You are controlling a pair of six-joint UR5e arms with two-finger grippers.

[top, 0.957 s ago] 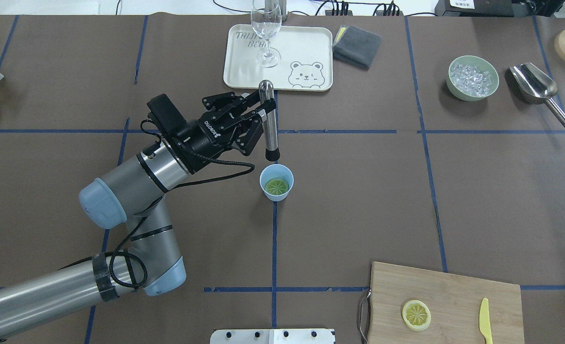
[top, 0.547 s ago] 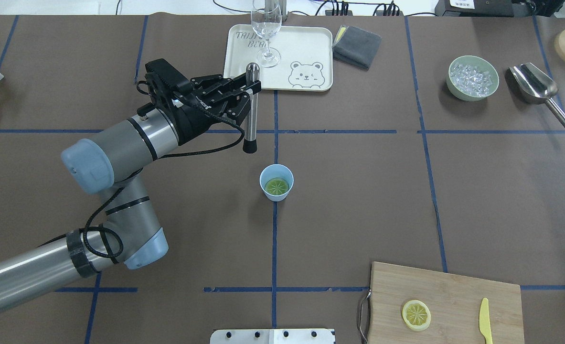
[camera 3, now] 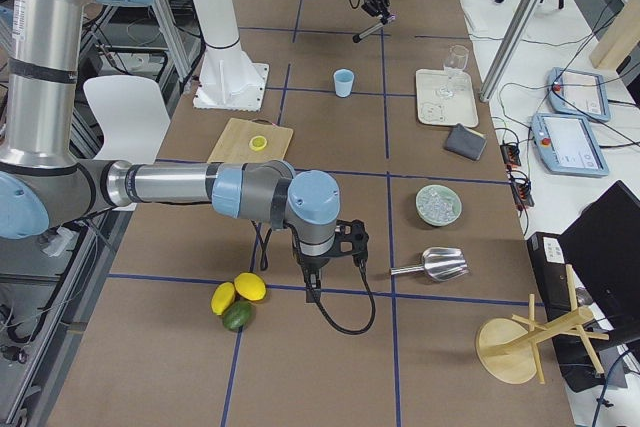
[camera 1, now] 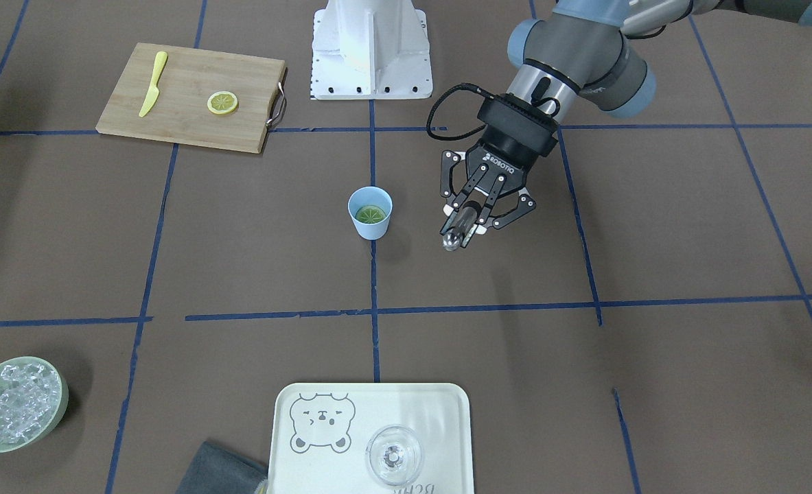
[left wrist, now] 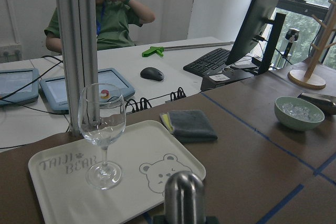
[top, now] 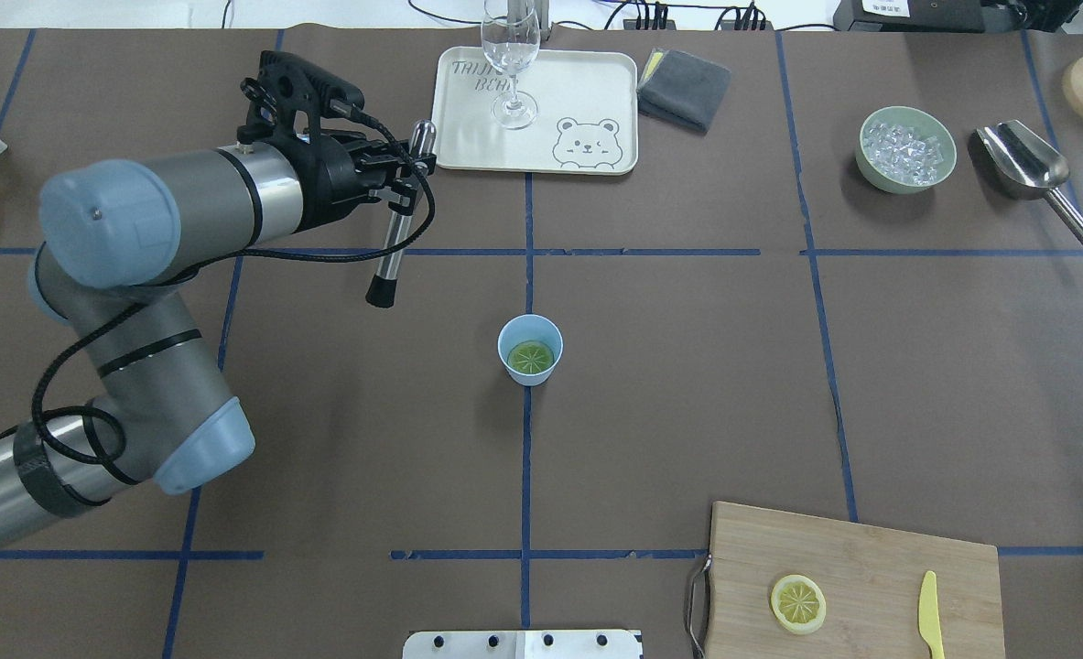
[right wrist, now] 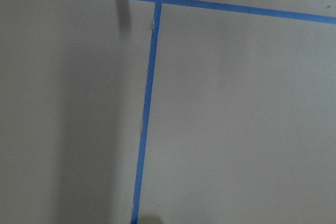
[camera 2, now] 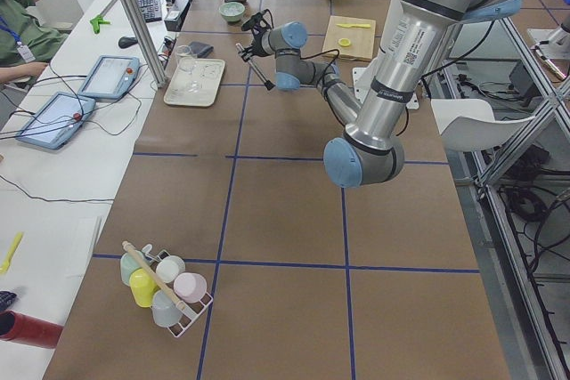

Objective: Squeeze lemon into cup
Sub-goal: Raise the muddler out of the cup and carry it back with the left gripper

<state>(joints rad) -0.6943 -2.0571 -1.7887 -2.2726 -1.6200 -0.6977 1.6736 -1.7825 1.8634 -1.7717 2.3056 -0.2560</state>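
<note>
Two robot arms share one brown-papered table (top: pixel 687 412) gridded with blue tape. The left arm (top: pixel 166 197) extends over it, and the left gripper (top: pixel 406 178), lettered ROBOTIQ, has its fingers clamped on a single steel muddler (top: pixel 395 240), which is tilted with its black tip down and well apart from the cup. The right arm (camera 3: pixel 170 185) sits low at the table's other end; whether the fingers of the right gripper (camera 3: pixel 318 259) are apart or together cannot be told. One wooden cutting board (top: pixel 871 558) lies at the robot's near right. One cream tray (top: pixel 587 91) across the table bears a bear drawing and the words TAIJI BEAR. One pale green bowl (top: pixel 871 165) holds ice beside one metal scoop (top: pixel 1022 160). One folded grey cloth (top: pixel 684 89) rests just beside the tray, and one clear wine glass (top: pixel 510 64) stands upright on the tray. The one light-blue cup (top: pixel 508 340) stands upright at mid-table. One yellow knife (top: pixel 931 615) lies on the board. Of two slices, the lemon slice (top: pixel 531 357) lies flat inside the cup; the second slice (top: pixel 798 603) lies on the board near the knife.
</note>
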